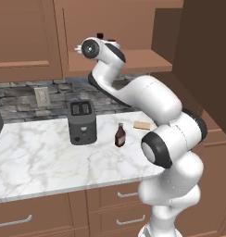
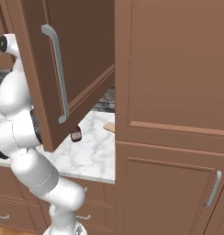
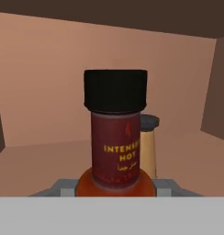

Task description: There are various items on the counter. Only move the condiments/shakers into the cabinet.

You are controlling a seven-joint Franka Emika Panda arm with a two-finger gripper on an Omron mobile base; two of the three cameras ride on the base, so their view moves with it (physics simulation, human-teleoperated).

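Note:
In the hand view the dark red-labelled bottle point(image 3: 116, 137) with a black cap stands upright between my gripper's point(image 3: 116, 188) fingertips, which are shut on its lower body. Just behind it, a tan shaker point(image 3: 148, 147) stands on the cabinet point(image 3: 40, 82) shelf. From the left base view, my gripper point(image 1: 103, 38) reaches into the open cabinet point(image 1: 138, 60) above the shelf, the bottle's black cap just showing. On the counter point(image 1: 40, 157) below stands a reddish-brown bottle point(image 1: 120, 135) with a pale cap, whose base also shows under the door as the bottle point(image 2: 76, 135) in the right base view.
A dark grey toaster point(image 1: 82, 121) stands on the counter left of the bottle, and a flat tan slab point(image 1: 141, 124) lies to its right. The open cabinet door point(image 2: 54, 69) with a metal handle hangs beside my arm. Tall wooden cupboards point(image 2: 173, 92) close off the right.

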